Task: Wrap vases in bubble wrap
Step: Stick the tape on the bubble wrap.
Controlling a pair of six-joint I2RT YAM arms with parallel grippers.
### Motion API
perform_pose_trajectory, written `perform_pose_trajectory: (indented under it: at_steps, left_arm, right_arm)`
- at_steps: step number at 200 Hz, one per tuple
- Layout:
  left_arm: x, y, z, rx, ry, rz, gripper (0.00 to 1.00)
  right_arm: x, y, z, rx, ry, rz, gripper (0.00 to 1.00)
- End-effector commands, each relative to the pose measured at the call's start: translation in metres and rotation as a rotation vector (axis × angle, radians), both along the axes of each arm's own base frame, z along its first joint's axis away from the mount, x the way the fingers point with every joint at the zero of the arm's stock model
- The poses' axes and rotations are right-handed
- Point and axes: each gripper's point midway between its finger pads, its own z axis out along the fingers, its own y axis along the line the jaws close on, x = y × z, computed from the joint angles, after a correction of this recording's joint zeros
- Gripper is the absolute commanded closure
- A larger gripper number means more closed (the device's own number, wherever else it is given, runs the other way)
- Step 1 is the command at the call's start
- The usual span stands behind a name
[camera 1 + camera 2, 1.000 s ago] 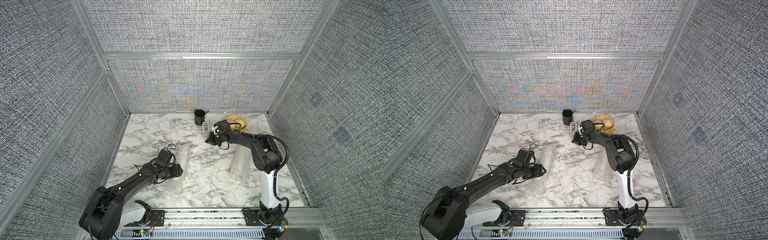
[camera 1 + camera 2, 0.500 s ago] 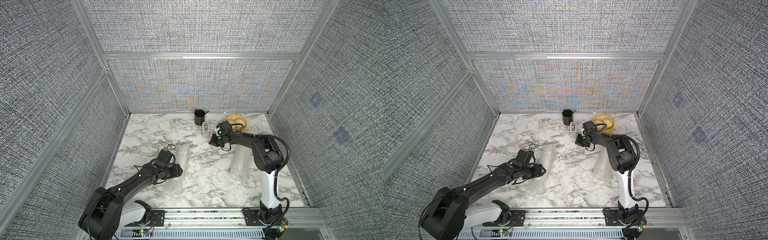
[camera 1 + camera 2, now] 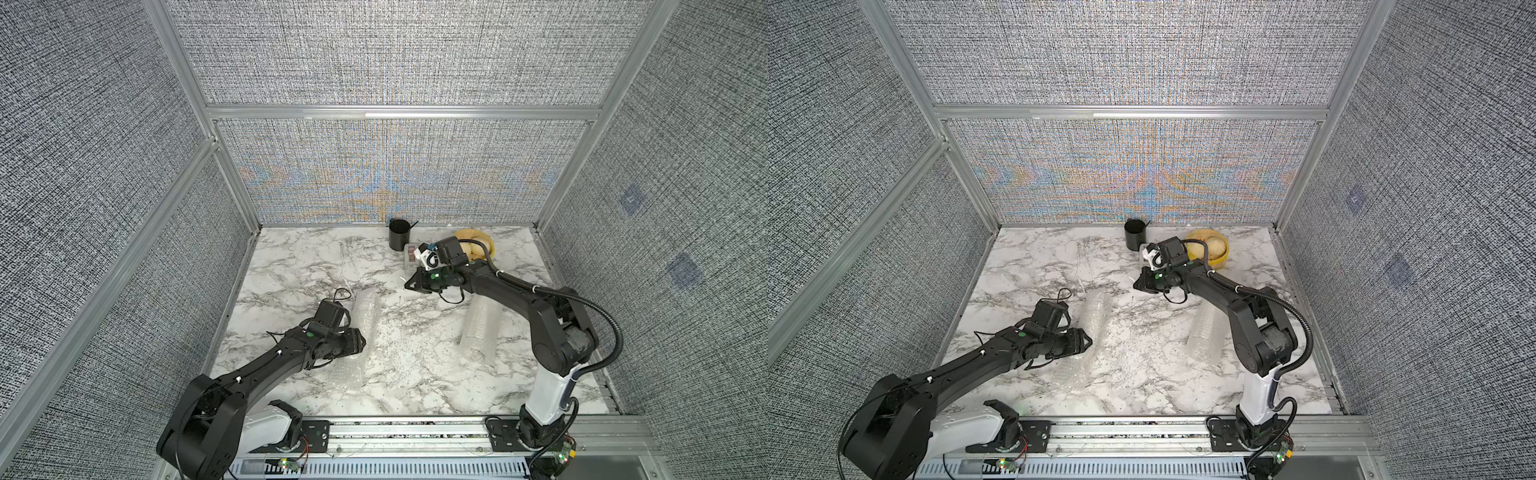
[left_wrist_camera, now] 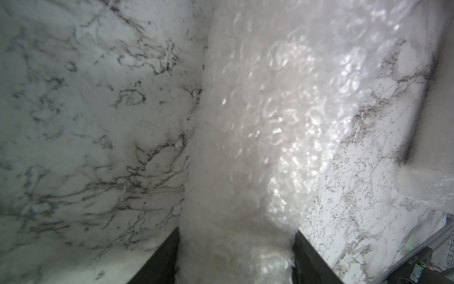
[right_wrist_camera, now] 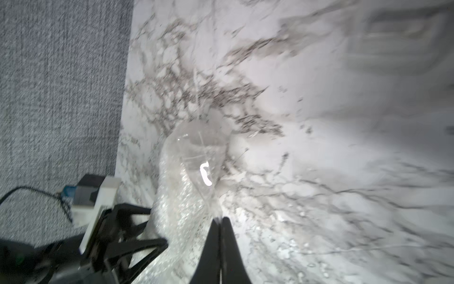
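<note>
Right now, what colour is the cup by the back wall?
The cup is black, clearest in a top view.

The far-left stretch of the white, grey-veined marble tabletop (image 3: 299, 257) lies open. A lane runs free between the left roll of clear bubble wrap (image 3: 365, 309) and the right roll of clear bubble wrap (image 3: 478, 332). A black cylindrical cup (image 3: 398, 237) and a yellow round object (image 3: 1214, 245) crowd the far wall, with the black right arm (image 3: 507, 291) stretched before them.

Grey woven wall panels (image 3: 374, 62); aluminium framing (image 3: 399, 112); seemingly marble tabletop (image 3: 299, 257).
</note>
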Motion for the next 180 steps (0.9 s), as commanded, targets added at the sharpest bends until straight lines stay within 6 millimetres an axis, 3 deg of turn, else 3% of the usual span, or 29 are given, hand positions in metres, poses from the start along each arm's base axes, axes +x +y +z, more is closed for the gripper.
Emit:
perform_pose_trajectory:
  at_steps: [1, 45, 76, 101, 120, 180]
  left_arm:
    - [-0.015, 0.021, -0.016, 0.099, 0.064, 0.022, 0.35]
    - [-0.015, 0.019, -0.017, 0.092, 0.066, 0.014, 0.35]
    - [-0.017, 0.019, -0.019, 0.093, 0.071, 0.012, 0.35]
    - [-0.017, 0.020, -0.019, 0.097, 0.070, 0.014, 0.35]
    - [-0.017, 0.020, -0.018, 0.093, 0.067, 0.016, 0.35]
    - [-0.019, 0.023, -0.018, 0.097, 0.063, 0.024, 0.35]
  right_arm:
    - [-0.037, 0.021, 0.006, 0.046, 0.064, 0.126, 1.00]
    - [-0.081, 0.060, -0.008, 0.026, 0.139, 0.244, 1.00]
    - [-0.092, 0.071, -0.022, 0.000, 0.167, 0.269, 1.00]
    - [-0.101, 0.084, -0.021, -0.005, 0.155, 0.311, 1.00]
    - [-0.106, 0.081, -0.035, -0.058, 0.189, 0.318, 1.00]
    - [-0.123, 0.077, -0.046, -0.083, 0.197, 0.344, 1.00]
